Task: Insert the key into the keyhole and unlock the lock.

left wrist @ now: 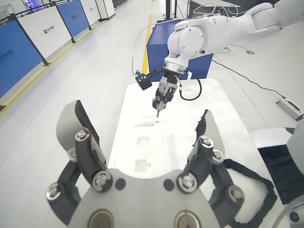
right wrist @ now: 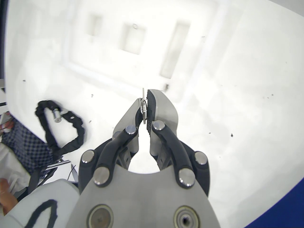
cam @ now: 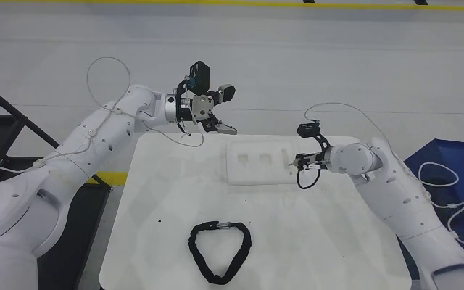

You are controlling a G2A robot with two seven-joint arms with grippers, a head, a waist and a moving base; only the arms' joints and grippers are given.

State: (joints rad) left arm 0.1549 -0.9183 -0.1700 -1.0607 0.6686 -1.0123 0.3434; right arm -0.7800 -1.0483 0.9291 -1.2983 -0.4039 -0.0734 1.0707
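Holding a key over the tray while the lock waits up front

Over on the left, the left claw (cam: pixel 226 111) hangs above the far corner of the table (cam: pixel 326 239), its fingers spread wide with nothing between them. Near the front edge lies the lock (cam: pixel 197 254), a chain in a black fabric sleeve curled into a loop, its ends meeting at a small silver barrel (right wrist: pixel 56 115). In the middle sits a white foam tray (cam: pixel 246 174) with pockets cut into it. At the tray's right end the right claw (right wrist: pixel 145 96) is pinched tight on the key (right wrist: pixel 143 103), gripping the flat head between its pads so the thin blade pokes out ahead. The key is well apart from the lock.

By my guess the key is light, stiff, slick metal, so the broad head is the right place to grip it. Any twist against the pads could make it slip. The chain looks floppy and fairly heavy and would likely skid if pushed, so the rigid barrel is the place to steady it. I cannot make out the keyhole from here.

Count: two claws, one key, one lock, one tray, three pockets.
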